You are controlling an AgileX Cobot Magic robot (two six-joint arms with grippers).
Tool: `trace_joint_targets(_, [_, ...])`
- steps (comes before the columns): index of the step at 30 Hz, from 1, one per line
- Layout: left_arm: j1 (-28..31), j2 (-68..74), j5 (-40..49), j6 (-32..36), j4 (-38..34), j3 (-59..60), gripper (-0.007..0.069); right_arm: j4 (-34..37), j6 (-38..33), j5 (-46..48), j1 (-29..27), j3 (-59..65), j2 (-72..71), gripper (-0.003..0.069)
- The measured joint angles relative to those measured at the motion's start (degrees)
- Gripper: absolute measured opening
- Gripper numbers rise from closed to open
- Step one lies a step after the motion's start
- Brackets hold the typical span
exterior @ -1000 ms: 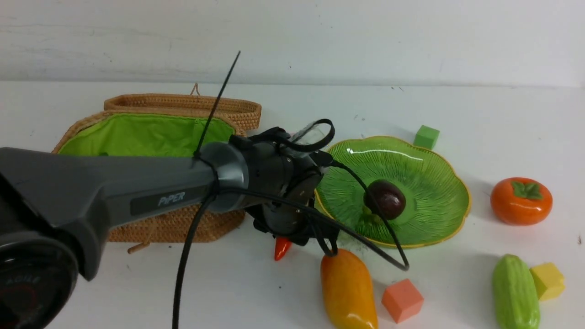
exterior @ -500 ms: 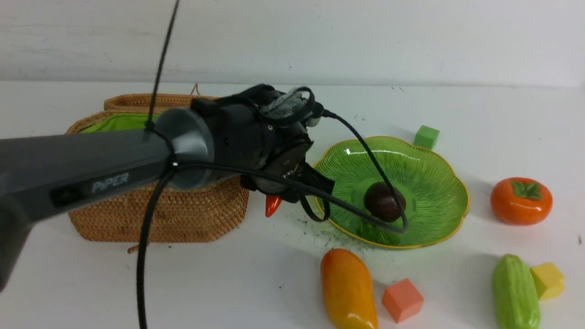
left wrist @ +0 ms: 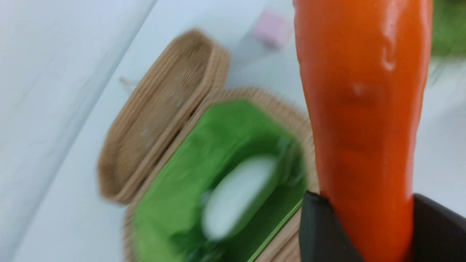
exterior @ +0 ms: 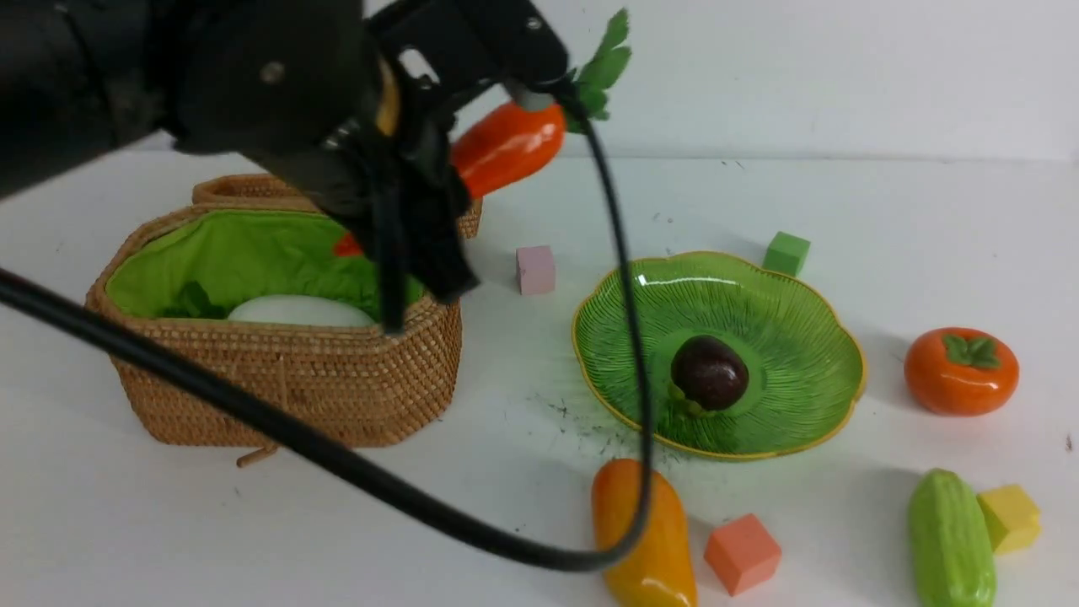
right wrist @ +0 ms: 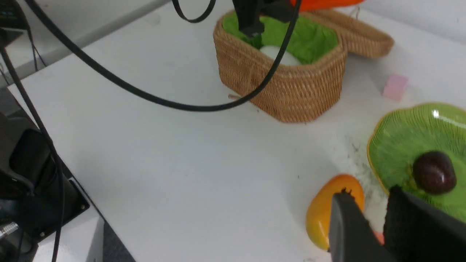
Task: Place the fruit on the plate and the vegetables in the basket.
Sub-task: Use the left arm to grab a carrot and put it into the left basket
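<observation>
Over the right end of the basket [exterior: 287,371] I have the carrot [exterior: 506,145] raised clear of the rim. It is tilted, with the leafy top high and to the right and the tip pointing down toward the green lining. My left gripper [left wrist: 375,218] is clamped on its body, a dark finger [left wrist: 318,229] pressed against each side. The white radish [exterior: 299,310] already lies inside the basket, and the wicker lid [left wrist: 164,109] hangs open behind it.

A pink cube [exterior: 536,269] sits between the basket and the plate [exterior: 759,295], which holds only the mangosteen [exterior: 710,371]. The mango [exterior: 674,548] lies on the table just in front of the plate, with an orange cube [exterior: 742,554] beside it. Further right are the persimmon [exterior: 961,371], and the cucumber [exterior: 951,539] touching a yellow cube [exterior: 1010,516]. A green cube [exterior: 786,252] lies behind the plate.

My right gripper [right wrist: 378,233] is held high, well away from the mango, jaws slightly parted and gripping nothing.
</observation>
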Motion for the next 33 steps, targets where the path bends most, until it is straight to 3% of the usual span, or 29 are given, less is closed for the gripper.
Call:
trace_joint_targets(4, [7.73, -0.14, 2.73, 13.91, -3.98, 0.0, 0.0272, 3.87, -4.37, -2.14, 0.0, -0.1, 0.0, 0.0167])
trace_joint_targets(6, [15.06, 0.92, 3.45, 26.0, -8.68, 0.0, 0.0272, 6.34, -6.86, -2.87, 0.0, -0.22, 0.0, 0.0167])
trace_joint_targets(8, [19.96, 2.37, 3.54, 33.81, -11.82, 0.0, 0.0272, 7.32, -7.68, -3.42, 0.0, -0.27, 0.0, 0.0169])
trace_joint_targets(12, [26.4, 5.45, 2.5, 41.66, -17.45, 0.0, 0.0272, 7.38, -8.14, -3.68, 0.0, -0.27, 0.0, 0.0174])
trace_joint_targets(19, [29.85, 7.77, -2.55, 40.81, -21.28, 0.0, 0.0274, 7.45, -8.19, -3.55, 0.0, -0.27, 0.0, 0.0178])
trace_joint_targets(22, [29.84, 7.77, -2.92, 39.84, -21.28, 0.0, 0.0356, 7.94, -8.14, -3.41, 0.0, -0.27, 0.0, 0.0181])
trace_joint_targets(23, [29.84, 7.77, -2.92, 39.29, -21.28, 0.0, 0.0427, 8.53, -8.14, -3.35, 0.0, -0.27, 0.0, 0.0181])
trace_joint_targets(26, [29.84, 7.6, -2.87, 38.16, -21.28, 0.0, 0.0524, 8.86, -8.14, -3.24, 0.0, -0.27, 0.0, 0.0181])
trace_joint_targets(27, [29.84, 7.35, -2.42, 36.75, -21.34, 0.0, 0.0587, 8.86, -7.85, -3.15, 0.0, -0.27, 0.0, 0.0181])
trace_joint_targets(31, [29.84, 4.93, -2.06, 31.78, -25.36, 0.0, 0.0627, 8.64, -4.68, -3.06, 0.0, -0.27, 0.0, 0.0181])
trace_joint_targets(33, [29.84, 1.95, -2.4, 25.97, -31.83, 0.05, 0.0585, 6.99, -0.41, -2.57, 0.0, -0.29, 0.37, 0.0181])
